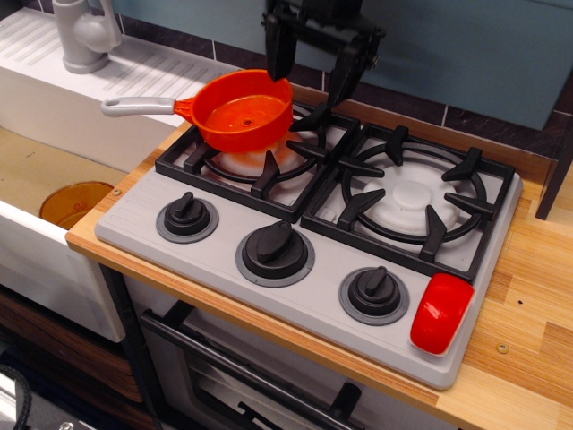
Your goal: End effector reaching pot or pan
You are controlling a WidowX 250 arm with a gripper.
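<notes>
The orange saucepan (243, 111) sits on the left burner of the toy stove, its light-grey handle (139, 106) pointing left toward the sink. The black gripper (307, 82) hangs at the top centre, just behind and to the right of the pan's far rim. Its two dark prongs are spread apart with nothing between them; the left prong (278, 54) ends close to the pan's rim and the right prong (341, 79) is above the back of the grate.
The grey stove top (134, 219) has two black grates and three black knobs. A red rounded block (440, 313) lies at its front right corner. An amber round dish (75, 202) lies in the sink at left. A grey faucet (82, 34) stands at the back left.
</notes>
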